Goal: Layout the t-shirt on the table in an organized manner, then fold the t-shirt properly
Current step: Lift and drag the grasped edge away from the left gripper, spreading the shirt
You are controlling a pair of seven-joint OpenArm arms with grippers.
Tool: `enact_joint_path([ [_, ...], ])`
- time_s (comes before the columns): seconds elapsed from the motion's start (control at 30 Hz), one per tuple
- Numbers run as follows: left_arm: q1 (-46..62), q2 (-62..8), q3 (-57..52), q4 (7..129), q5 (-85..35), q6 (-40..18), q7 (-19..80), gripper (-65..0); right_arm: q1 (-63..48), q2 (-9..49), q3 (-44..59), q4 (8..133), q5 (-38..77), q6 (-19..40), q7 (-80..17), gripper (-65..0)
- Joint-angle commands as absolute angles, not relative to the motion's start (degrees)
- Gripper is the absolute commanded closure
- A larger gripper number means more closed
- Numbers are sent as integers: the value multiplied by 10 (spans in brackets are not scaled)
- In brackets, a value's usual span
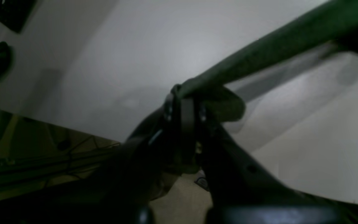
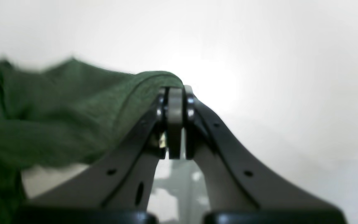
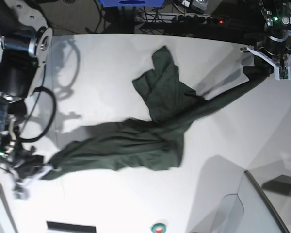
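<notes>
T-shirt point(image 3: 136, 141) stretched across worktop point(image 3: 97, 73), 8 to 2 o'clock; left claw point(image 1: 182, 105) and right claw point(image 2: 174, 102) both clamped on fabric. Risked slipping or bunching if pulled unevenly.

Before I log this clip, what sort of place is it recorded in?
Most likely a robotics lab workbench, not a home: a big smooth white table carries two robot arms stretching a dark green thin-fabric t-shirt, with a black power strip and tangled cables behind its far edge.
</notes>
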State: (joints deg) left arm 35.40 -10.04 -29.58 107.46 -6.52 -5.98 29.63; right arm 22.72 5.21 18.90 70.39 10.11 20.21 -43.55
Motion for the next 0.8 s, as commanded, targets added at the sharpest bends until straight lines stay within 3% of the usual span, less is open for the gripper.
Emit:
enact_joint_path([
  [0.0, 357, -109, -301, 1084, -65, -53, 285, 0, 254, 62, 196, 715, 108, 202, -420, -2],
  [0.1, 357, -109, -301, 1084, -65, -53, 285, 0, 256, 74, 195, 715, 108, 201, -425, -5],
  [0.17, 356, -109, -301, 1084, -65, -53, 286, 0, 251, 74, 193, 717, 108, 201, -436, -54],
  [0.33, 353, -110, -301, 1085, -65, -53, 287, 0, 204, 80, 71, 835, 108, 205, -518, -387],
  [0.4, 353, -110, -301, 1085, -65, -53, 287, 0, 177, 81, 22, 911, 108, 202, -536, -452],
  [0.57, 355, -110, -301, 1085, -65, -53, 287, 0, 142, 59, -114, 1018, 108, 202, -584, -452],
  [0.77, 356, -108, -298, 1085, -65, -53, 287, 0, 145, 28, -267, 868, 108, 202, -479, -452],
])
